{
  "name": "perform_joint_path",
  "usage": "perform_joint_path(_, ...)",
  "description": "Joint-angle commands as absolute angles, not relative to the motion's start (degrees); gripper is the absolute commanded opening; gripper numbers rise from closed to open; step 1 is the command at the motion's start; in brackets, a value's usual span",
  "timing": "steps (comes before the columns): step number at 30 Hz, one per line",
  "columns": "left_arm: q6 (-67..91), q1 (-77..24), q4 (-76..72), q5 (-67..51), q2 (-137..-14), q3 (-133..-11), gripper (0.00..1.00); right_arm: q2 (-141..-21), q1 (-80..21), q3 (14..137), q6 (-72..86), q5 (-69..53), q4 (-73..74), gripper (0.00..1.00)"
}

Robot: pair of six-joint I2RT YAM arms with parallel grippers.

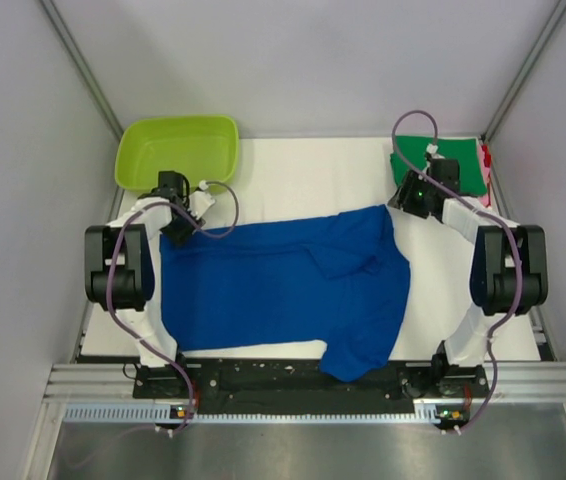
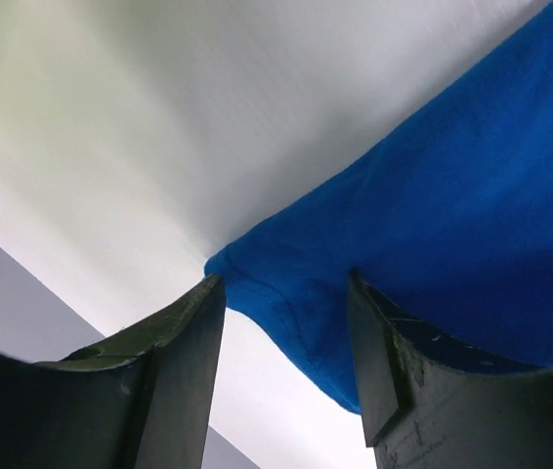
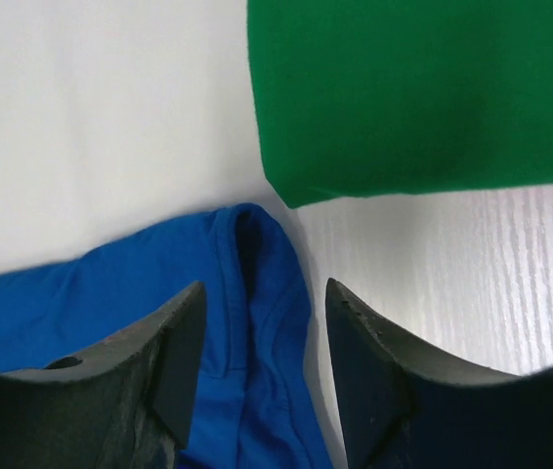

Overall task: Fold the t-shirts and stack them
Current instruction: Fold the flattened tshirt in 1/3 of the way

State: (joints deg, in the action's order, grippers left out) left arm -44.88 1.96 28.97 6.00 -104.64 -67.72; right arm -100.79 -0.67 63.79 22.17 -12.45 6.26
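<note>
1. Top external view
   - A blue t-shirt is seen spread out flat across the middle of the white worktop. It runs from the left edge toward the right, and one rumpled end reaches the near edge.
   - A folded green t-shirt is placed at the far right corner. A strip of pink cloth is visible at its right side; whether it lies under or beside the green one cannot be told.
   - A lime-green tub is set at the far left corner.
   - The left end effector is held low at the far left corner of the blue t-shirt. The right end effector is held at its far right corner, just beside the green t-shirt.

2. Left wrist view
   - The left end effector is spread, with its dark fingers well apart.
   - A hemmed corner of the blue t-shirt is seen lying between them on the worktop. It is not pinched.

3. Right wrist view
   - The right end effector is spread as well.
   - A folded edge of the blue t-shirt lies in the gap between the fingers, which are not pressed onto it.
   - A corner of the green t-shirt is seen just beyond, with a narrow strip of worktop between the two garments.
</note>
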Motion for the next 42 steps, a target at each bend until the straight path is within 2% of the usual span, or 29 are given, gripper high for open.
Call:
perform_joint_path(1, -44.8, 2.3, 29.3, 4.7, -99.5, -71.2, 0.59, -94.3, -0.8, 64.0, 18.1, -8.5, 12.6, 0.53)
perform_joint_path(6, -48.5, 0.3, 35.0, -7.4, -89.5, -69.2, 0.63, -81.2, -5.8, 53.4, 17.6, -6.1, 13.6, 0.52)
perform_joint_path(11, -53.8, -12.1, 38.0, -18.0, -79.9, -64.9, 0.65, -78.2, -8.3, 46.3, 20.2, -16.6, 12.0, 0.47)
perform_joint_path(14, -53.0, -23.1, 37.2, -21.3, -82.0, -64.7, 0.65, -81.0, -8.4, 45.3, 21.4, -19.7, 9.4, 0.40)
perform_joint_path(16, -51.5, -29.0, 36.8, -22.6, -86.2, -67.1, 0.63, -83.7, -8.9, 46.6, 21.2, -22.6, 10.6, 0.33)
perform_joint_path(21, -51.1, -41.9, 33.8, -19.8, -96.5, -73.2, 0.64, -84.7, -10.8, 44.8, 20.7, -26.0, 13.3, 0.02)
perform_joint_path(22, -51.7, -43.8, 32.4, -19.4, -98.1, -73.9, 0.64, -84.1, -11.0, 43.8, 21.2, -26.9, 13.2, 0.00)
perform_joint_path(31, -51.6, -50.1, 28.7, -20.0, -108.9, -80.8, 0.68, -77.6, -11.0, 34.8, 23.3, -27.0, 13.7, 0.00)
perform_joint_path(35, -52.7, -51.3, 28.1, -18.7, -111.6, -80.9, 0.66, -75.7, -11.1, 35.9, 23.5, -25.1, 15.3, 0.16)
perform_joint_path(42, -52.9, -51.5, 30.1, -13.1, -116.5, -84.2, 0.56, -67.2, -7.2, 37.1, 26.0, -22.7, 15.6, 0.36)
